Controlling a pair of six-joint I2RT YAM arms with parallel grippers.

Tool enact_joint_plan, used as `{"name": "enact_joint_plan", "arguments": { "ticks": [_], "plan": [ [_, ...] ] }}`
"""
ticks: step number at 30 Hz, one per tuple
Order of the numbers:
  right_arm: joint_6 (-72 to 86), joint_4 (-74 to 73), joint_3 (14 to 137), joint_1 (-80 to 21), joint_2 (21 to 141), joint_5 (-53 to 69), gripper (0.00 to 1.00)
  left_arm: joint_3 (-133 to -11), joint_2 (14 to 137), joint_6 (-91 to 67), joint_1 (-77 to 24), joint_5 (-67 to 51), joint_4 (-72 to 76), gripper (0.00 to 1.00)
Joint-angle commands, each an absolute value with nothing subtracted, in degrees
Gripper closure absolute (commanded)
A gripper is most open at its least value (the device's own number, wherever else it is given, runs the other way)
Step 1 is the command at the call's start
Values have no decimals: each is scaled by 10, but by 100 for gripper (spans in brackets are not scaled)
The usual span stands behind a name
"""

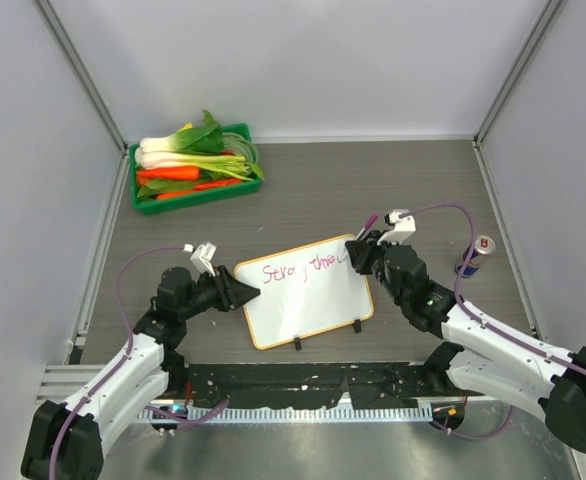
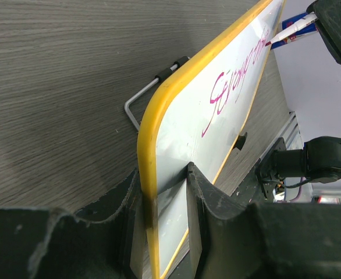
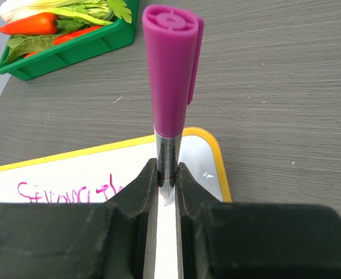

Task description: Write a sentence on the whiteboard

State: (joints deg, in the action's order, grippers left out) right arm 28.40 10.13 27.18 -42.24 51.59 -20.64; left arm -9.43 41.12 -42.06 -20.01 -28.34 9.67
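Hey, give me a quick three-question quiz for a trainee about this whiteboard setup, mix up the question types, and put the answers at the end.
1. True or false: the left gripper clamps the whiteboard by its yellow-framed edge.
2. What does the right gripper hold? A) an eraser B) a magenta marker C) a sponge
3. Fill in: the handwriting on the board is ___ in colour.

Key: 1 true; 2 B; 3 magenta.
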Motion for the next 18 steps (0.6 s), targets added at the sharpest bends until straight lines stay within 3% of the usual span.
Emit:
{"name": "enact_joint_plan", "arguments": {
  "ticks": [1,18],
  "plan": [
    [282,96,274,-420,509,-231,99,-95,417,-391,-196,-248,76,100],
    [271,115,319,-419,544,-266,99,-94,413,-391,-196,-247,75,100]
  ]
}}
